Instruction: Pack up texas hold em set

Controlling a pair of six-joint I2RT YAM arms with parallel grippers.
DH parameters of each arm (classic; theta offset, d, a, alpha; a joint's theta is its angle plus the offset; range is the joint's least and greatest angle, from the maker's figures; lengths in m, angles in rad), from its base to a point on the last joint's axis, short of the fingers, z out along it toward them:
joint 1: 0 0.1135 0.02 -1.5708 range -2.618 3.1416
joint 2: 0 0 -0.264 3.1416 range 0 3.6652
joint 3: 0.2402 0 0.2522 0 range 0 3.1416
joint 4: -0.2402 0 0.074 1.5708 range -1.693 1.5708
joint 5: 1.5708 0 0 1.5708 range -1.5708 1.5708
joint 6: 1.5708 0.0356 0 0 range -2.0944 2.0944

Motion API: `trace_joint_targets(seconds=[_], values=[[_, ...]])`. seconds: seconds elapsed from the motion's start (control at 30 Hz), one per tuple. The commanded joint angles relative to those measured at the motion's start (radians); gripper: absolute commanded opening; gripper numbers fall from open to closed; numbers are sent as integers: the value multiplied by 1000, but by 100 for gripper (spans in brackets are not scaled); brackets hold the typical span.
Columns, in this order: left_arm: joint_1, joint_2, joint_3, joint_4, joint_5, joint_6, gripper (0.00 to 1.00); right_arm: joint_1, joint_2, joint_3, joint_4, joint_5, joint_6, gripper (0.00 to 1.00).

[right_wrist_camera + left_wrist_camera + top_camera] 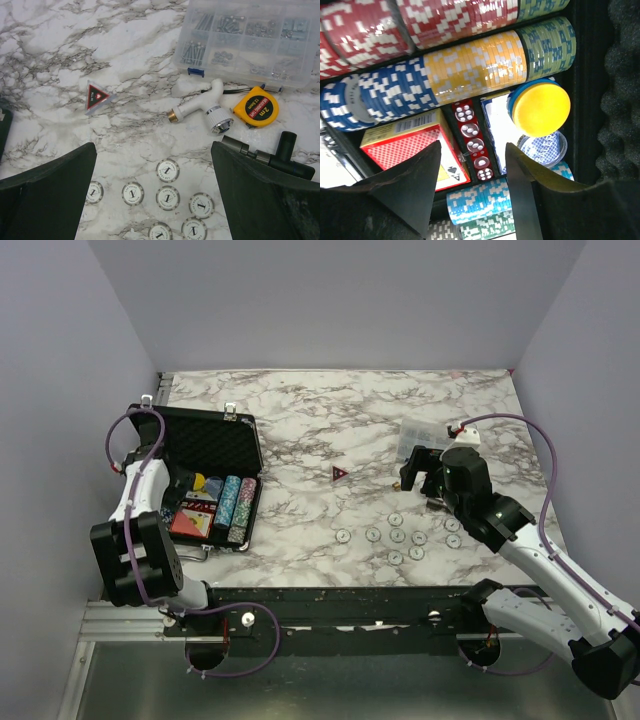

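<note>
— Under the left claw (472,145), what have we got?
— Black case (210,445), lid up, the claw hovering right above its tray. Fingers stand apart with nothing between them, so it's open and empty.
— Contents?
— Red dice (476,150) in a row straight below the gap. Red card box (405,145) touches the dice row, partly under one fingertip. Yellow disc (541,107) sits by the other fingertip. Ahead of the claw is a row of yellow chips (475,65) with blue chips (390,95) in the same row, and red chips (445,17) in the row beyond. Light blue chips (480,200) lie back toward the wrist.
— Right claw (153,147)?
— Wide open, holding nothing, hanging over the marble worktop (50,50), well apart from the case.
— Any set pieces near it?
— Loose white chips (167,197) lie flat and scattered, below the gap and back toward the wrist. None is touched.
— Other stuff?
— Ahead of it are a white pipe fitting (200,102), a yellow tape measure (256,106) just beside that, and a clear compartment box (250,37) further ahead. Red triangle (96,96) is off ahead of one finger. Black fitting (280,152) is right against the other finger; can't tell if they touch.
</note>
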Motion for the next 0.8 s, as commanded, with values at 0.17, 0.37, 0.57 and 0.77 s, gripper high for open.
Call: trace_joint_targets(seconds=[0.17, 0.37, 0.57, 0.77], values=[[36, -65, -3, -97, -89, 26, 64, 1, -11, -5, 23, -12, -1, 100], [59, -25, -33, -18, -125, 119, 71, 1, -16, -7, 22, -17, -1, 100], [59, -12, -81, 33, -45, 171, 76, 1, -15, -8, 23, -15, 0, 100], [55, -60, -174, 49, 76, 118, 76, 1, -10, -8, 24, -19, 1, 100]])
